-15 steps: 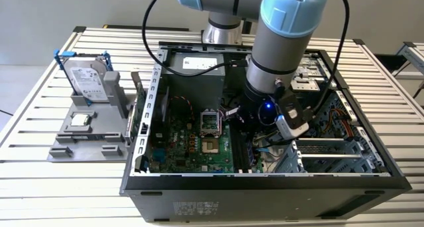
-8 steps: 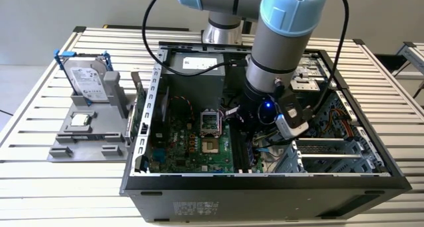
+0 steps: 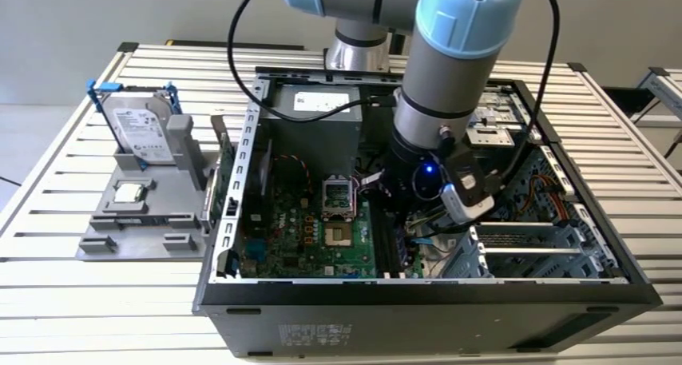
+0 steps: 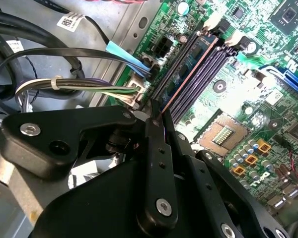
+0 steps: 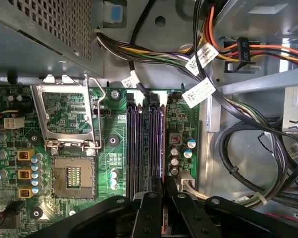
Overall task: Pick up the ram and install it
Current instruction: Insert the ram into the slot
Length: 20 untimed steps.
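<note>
Exterior view: the arm (image 3: 458, 61) reached down into the open computer case (image 3: 426, 293), which sat on a slatted table (image 3: 64, 285). The gripper (image 3: 403, 231) was low inside the case, over the edge of the motherboard (image 3: 309, 237) on the exterior view's right, mostly hidden behind the wrist. Well apart, on the exterior view's left, was a gray fixture (image 3: 139, 229). The hard drive (image 3: 144, 129) stood upright in it, and the processor chip (image 3: 130, 192) lay flat in front of the drive.

Second wrist view: the black gripper (image 4: 156, 119) was clenched, fingers (image 4: 159, 148) pinched together on the near end of the ram (image 4: 191, 79). The ram was seen edge-on as a thin strip running away from the fingertips. It lay in line with the purple memory slots (image 4: 208, 69) and sat at the outermost one, on the cable side. How deep it was seated could not be told. The open CPU socket (image 4: 223, 135) was just beside the slots. A cable bundle (image 4: 79, 87) ran along the other side.

First wrist view: gripper (image 5: 164, 191) fingers were close either side of the ram (image 5: 164, 144), a dark thin edge at the slot nearest the capacitors. Memory slots (image 5: 139, 144) lay beside it. The CPU socket (image 5: 73, 178) had its cover (image 5: 64, 111) flipped up. Labelled cables (image 5: 223, 44) crossed over the metal chassis, and the power supply grille (image 5: 49, 25) was at the corner.
</note>
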{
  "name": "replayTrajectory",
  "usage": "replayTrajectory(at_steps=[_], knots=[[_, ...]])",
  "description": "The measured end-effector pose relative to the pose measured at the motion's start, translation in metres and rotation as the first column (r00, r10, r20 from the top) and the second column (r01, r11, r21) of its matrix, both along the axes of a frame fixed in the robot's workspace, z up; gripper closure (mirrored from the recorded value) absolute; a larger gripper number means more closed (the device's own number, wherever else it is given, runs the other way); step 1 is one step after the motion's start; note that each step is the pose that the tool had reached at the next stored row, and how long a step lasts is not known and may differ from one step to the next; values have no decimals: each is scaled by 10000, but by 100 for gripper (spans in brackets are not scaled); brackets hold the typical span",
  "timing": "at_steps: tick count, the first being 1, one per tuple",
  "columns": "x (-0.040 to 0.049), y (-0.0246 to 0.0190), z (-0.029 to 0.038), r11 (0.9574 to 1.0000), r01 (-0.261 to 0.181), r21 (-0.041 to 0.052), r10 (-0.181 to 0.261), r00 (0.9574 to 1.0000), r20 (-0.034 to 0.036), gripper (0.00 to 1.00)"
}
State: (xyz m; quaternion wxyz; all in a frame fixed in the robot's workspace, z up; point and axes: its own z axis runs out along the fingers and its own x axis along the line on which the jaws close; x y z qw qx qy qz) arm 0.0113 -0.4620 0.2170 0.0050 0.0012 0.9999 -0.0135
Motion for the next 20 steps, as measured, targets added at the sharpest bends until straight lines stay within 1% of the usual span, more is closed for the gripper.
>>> replayTrajectory(at_steps=[10, 17, 18, 19, 20], knots=[[-3, -1, -66, 9999, 114, -4, -114, 9999, 0, 100], [-3, 0, -70, 9999, 115, -1, -115, 9999, 0, 100], [-3, 4, -77, 9999, 116, 27, -116, 9999, 1, 100], [-3, 3, -77, 9999, 116, 18, -116, 9999, 2, 0], [-3, 2, -76, 9999, 116, 11, -116, 9999, 3, 0]])
